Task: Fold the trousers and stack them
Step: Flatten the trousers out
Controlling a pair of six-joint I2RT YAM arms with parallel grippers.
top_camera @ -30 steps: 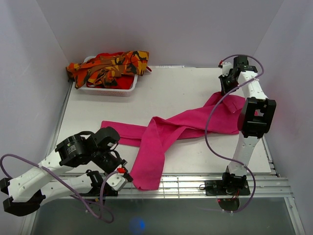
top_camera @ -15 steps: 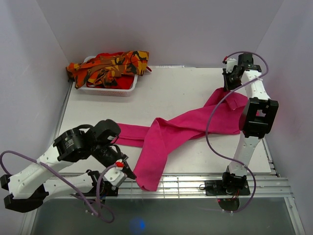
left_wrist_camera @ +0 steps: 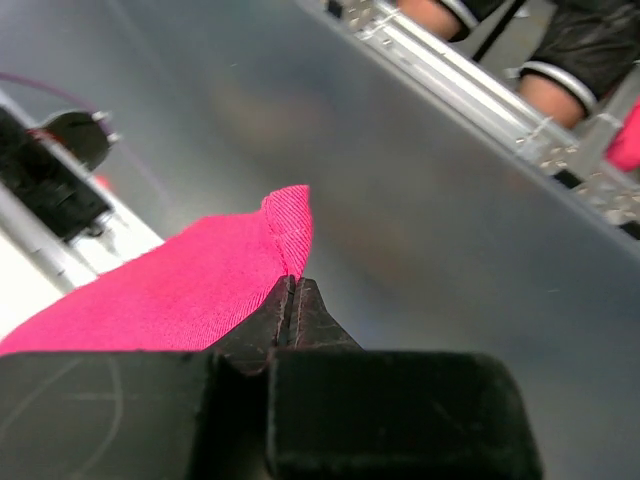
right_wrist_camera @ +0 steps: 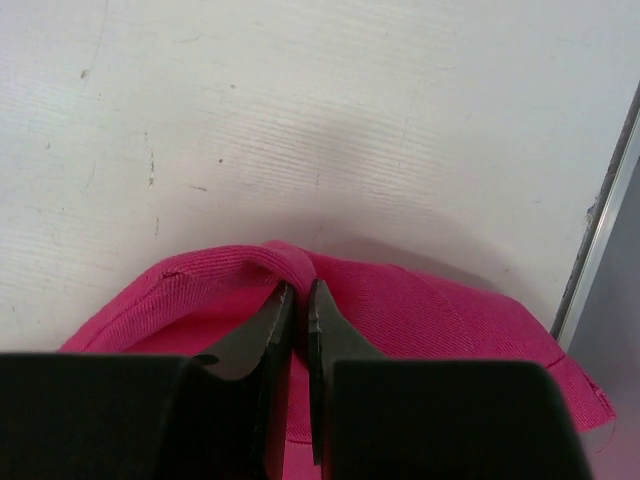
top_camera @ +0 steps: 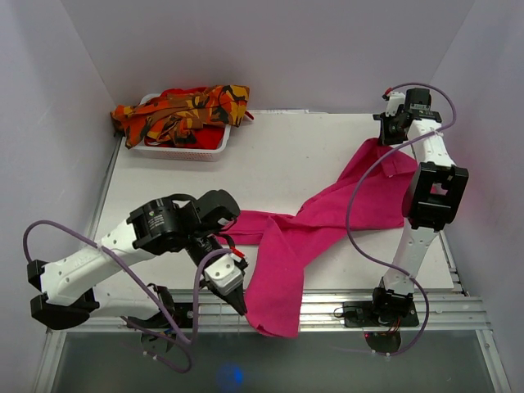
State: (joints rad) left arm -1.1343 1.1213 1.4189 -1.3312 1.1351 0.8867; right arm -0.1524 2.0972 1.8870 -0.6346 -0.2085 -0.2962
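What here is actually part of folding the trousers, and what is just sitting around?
Part of the job:
- pink trousers, pinched at one end by the left fingers and at the other by the right fingers
- orange camouflage trousers, draped over the basket

Just lying about:
- white basket
- red cloth inside it, kind unclear
- table

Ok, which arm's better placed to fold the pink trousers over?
Left. The left hand is shut on the trousers' hem at the near edge, with room to carry it across. The right hand grips the other end at the far right corner, likely better as an anchor.
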